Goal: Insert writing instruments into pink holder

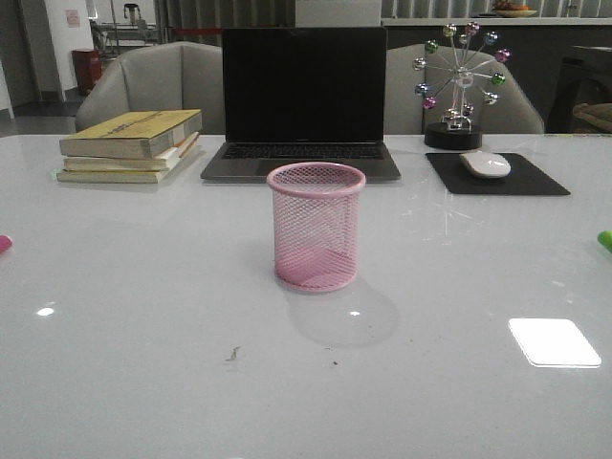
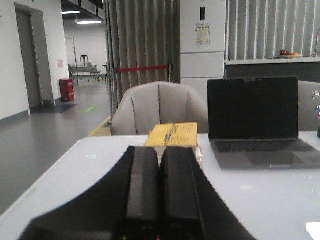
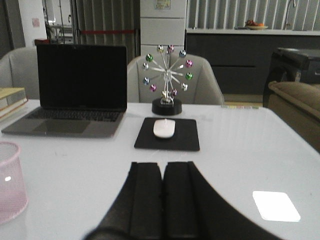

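The pink holder (image 1: pixel 316 226), a wire-mesh cup, stands upright and empty at the middle of the table. Its edge also shows in the right wrist view (image 3: pixel 10 182). Just a hot pink end of one marker (image 1: pixel 4 243) shows at the table's far left edge. A lime green end of the other marker (image 1: pixel 604 239) shows at the far right edge. Neither arm appears in the front view. My left gripper (image 2: pixel 159 150) is shut with nothing between its fingers, high over the left side of the table. My right gripper (image 3: pixel 163 165) is likewise shut and empty, right of the holder.
A stack of books (image 1: pixel 134 143) lies at the back left. A laptop (image 1: pixel 303 96) stands open behind the holder. At the back right, a white mouse (image 1: pixel 486 163) rests on a black pad (image 1: pixel 497 177) before a ball ornament (image 1: pixel 459 81). Chairs stand behind the table.
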